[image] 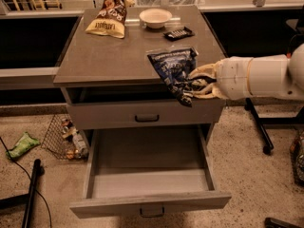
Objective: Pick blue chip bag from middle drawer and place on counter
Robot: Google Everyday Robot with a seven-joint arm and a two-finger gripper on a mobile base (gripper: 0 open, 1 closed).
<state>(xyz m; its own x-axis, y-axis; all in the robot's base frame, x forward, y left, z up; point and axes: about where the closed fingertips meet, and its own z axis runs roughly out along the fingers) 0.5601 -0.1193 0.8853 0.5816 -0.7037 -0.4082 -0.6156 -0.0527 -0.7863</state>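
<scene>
Thick white cyl. arm [261, 77] w/ seam rings, cream hand [195, 83] at mid-right
</scene>
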